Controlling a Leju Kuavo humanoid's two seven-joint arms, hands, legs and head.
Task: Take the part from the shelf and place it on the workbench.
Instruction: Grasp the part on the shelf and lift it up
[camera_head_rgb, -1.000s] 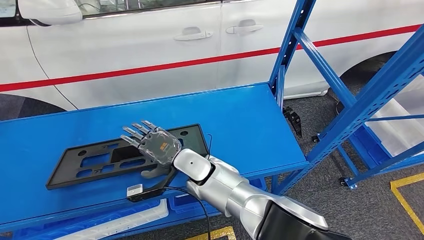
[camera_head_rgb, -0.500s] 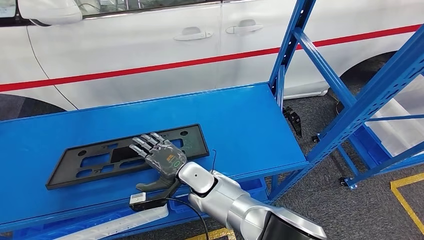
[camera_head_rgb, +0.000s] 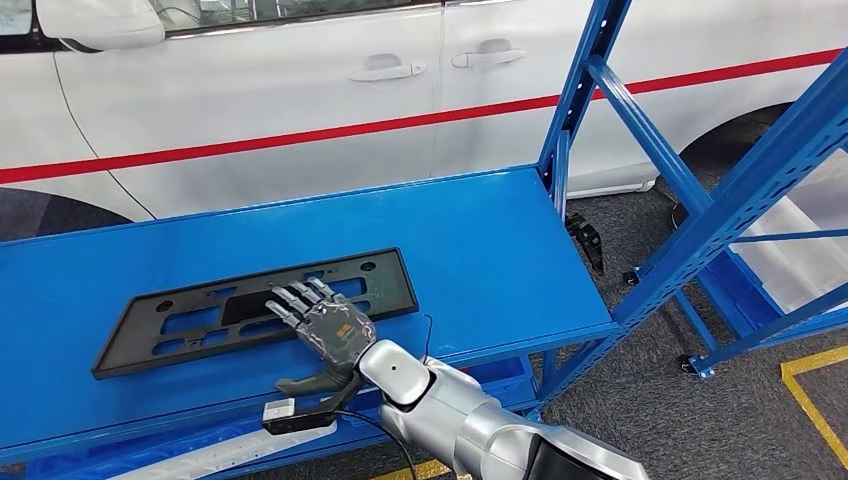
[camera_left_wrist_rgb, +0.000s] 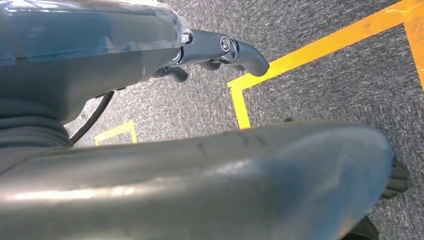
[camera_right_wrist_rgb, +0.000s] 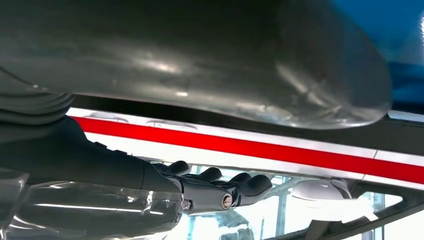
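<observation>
Fingers (camera_head_rgb: 298, 298) of the robot's right hand (camera_head_rgb: 322, 330) are lying spread and flat, palm down, holding nothing, with their tips reaching over the middle of the black part (camera_head_rgb: 180, 320). That part, a long flat plastic frame with cut-outs, is lying on the blue workbench (camera_head_rgb: 480, 240), toward its front left, slightly skewed to the bench edge. The thumb is sticking out sideways over the bare bench top just in front of the part. A silver forearm (camera_head_rgb: 450, 415) is coming in from below, with a black cable looping from the wrist. Beyond the bench a white car (camera_head_rgb: 300, 90) with a red stripe is standing side-on. To the right, blue shelf uprights (camera_head_rgb: 720, 210) are rising over grey carpet.

The left hand (camera_left_wrist_rgb: 220, 52) is hanging above the carpet (camera_left_wrist_rgb: 320, 85) and its yellow floor tape (camera_left_wrist_rgb: 305, 52); it is open.
</observation>
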